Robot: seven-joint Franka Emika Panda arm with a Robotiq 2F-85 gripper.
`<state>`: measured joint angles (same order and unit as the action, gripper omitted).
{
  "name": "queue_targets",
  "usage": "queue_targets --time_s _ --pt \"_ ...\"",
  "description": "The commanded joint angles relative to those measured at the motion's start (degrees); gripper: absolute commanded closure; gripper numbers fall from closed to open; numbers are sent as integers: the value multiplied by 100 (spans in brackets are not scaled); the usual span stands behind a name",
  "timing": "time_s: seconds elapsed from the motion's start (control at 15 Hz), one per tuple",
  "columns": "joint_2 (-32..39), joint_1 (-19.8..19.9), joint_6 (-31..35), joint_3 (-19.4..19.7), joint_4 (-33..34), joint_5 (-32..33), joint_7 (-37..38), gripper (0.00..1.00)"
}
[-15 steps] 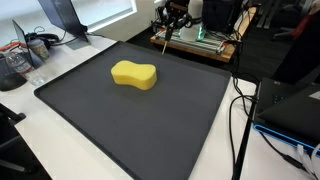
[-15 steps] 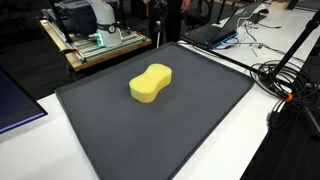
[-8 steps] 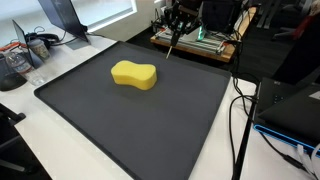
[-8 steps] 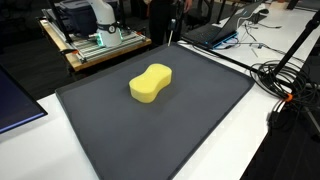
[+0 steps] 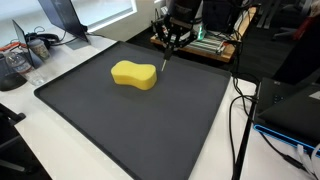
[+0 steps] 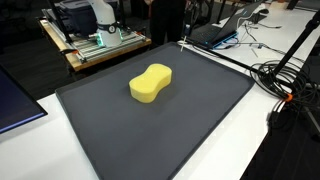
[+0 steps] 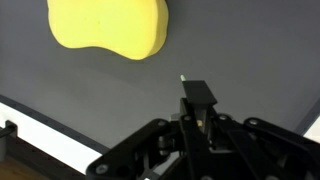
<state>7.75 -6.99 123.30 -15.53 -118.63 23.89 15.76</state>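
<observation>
Sponge (image 5: 135,75), yellow and peanut-shaped, lies flat near the middle of the dark mat (image 5: 120,130), a little toward its far half. I judge it light, soft and springy, neither slippery nor fragile. It will squash under pressure, so you should take it from above across the narrow waist and close gently. Farther back, over the far edge of the mat, the gripper (image 5: 172,40) is clenched on a thin stick (image 5: 165,56). The stick points down at the mat, well apart from the sponge.
</observation>
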Motion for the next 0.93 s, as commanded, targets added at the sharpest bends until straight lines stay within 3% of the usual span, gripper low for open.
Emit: queue_targets --time_s 0.0,0.53,0.87 --pt "284 -114 -132 389 633 -396 -115 97" --pt "496 95 -205 1010 1385 -1194 -143 97" --pt "650 233 -397 1362 1717 -1287 -32 97"
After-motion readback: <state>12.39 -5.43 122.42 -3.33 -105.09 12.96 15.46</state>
